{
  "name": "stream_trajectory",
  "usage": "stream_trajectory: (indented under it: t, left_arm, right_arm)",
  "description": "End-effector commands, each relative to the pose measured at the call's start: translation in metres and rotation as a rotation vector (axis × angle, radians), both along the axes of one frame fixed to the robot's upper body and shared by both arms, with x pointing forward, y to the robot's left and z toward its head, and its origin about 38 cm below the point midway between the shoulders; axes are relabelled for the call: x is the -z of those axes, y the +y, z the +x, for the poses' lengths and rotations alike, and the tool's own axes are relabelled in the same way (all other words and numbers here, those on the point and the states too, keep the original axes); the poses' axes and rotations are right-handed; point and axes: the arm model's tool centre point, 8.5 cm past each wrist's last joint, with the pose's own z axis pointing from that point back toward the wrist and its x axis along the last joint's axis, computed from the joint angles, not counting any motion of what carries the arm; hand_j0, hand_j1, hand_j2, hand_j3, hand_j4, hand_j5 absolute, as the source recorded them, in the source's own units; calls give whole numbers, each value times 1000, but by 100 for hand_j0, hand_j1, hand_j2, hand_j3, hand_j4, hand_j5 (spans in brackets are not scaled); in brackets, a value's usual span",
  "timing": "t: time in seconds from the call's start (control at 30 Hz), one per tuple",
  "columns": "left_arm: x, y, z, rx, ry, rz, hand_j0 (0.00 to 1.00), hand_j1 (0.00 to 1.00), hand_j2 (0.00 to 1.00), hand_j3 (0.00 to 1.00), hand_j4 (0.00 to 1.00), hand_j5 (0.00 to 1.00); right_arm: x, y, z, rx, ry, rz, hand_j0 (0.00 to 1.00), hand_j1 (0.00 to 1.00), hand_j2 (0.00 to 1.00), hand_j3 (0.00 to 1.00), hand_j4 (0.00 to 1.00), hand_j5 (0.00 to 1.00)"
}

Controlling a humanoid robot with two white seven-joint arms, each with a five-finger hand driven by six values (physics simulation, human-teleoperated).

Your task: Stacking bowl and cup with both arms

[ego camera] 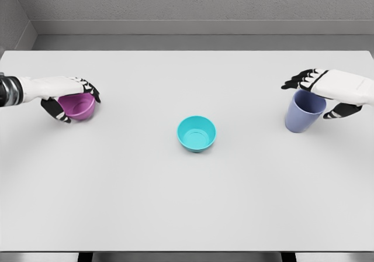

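Observation:
A purple bowl (80, 109) stands on the white table (187, 203) at the left. My left hand (79, 105) reaches over it from the left, thumb on the near side and fingers curled over the far rim, closed on the bowl. A teal bowl (197, 133) sits upright and alone in the middle of the table. At the right stands a blue cup (301, 117). My right hand (307, 100) hovers over its rim with fingers spread past the far left side, and the thumb (340, 111) stays apart from the cup's right wall.
The table's far edge meets a grey wall (187, 4). Its near edge runs along the bottom of the view.

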Motion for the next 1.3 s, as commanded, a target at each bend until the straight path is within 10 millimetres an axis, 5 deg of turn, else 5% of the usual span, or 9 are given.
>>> stream_trajectory:
  t: [0.0, 0.5, 1.27]
  left_arm:
    - [-2, 0, -1, 0, -3, -4, 69, 69, 69, 69, 69, 69]
    - [-34, -35, -9, 129, -90, 5, 66, 66, 66, 66, 66, 66]
    - [-54, -94, -25, 303, -165, -17, 66, 66, 66, 66, 66, 66]
  right_arm:
    - [0, 0, 0, 4, 6, 6, 100, 100, 100, 100, 100, 100]
    - [3, -3, -3, 13, 86, 58, 100, 100, 100, 100, 100, 100]
    - [13, 0, 5, 27, 99, 78, 100, 100, 100, 100, 100, 100]
